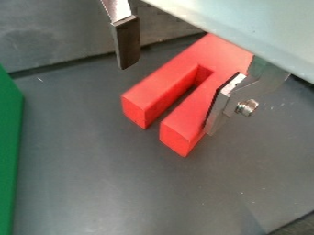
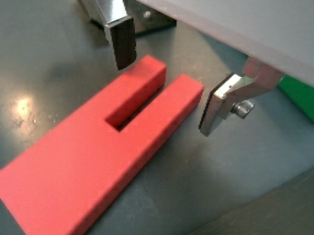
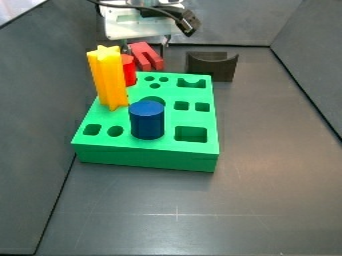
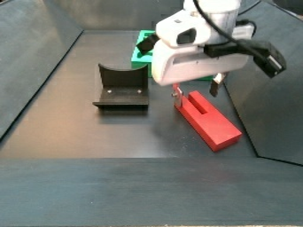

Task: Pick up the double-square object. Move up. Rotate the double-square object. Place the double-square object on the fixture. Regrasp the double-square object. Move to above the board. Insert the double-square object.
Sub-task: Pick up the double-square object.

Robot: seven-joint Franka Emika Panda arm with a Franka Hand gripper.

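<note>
The double-square object is a long red block lying flat on the dark floor, its two square prongs pointing away from its solid end. My gripper is open and low over the pronged end, one finger on each side. One fingertip sits close against a prong, while the other stands well clear. In a side view the gripper hangs over the block, right of the dark fixture. The green board lies farther from that camera.
A yellow peg and a blue cylinder stand in the board. The fixture is behind the board's far corner. Dark walls enclose the floor. A strip of the board's edge shows beside the block.
</note>
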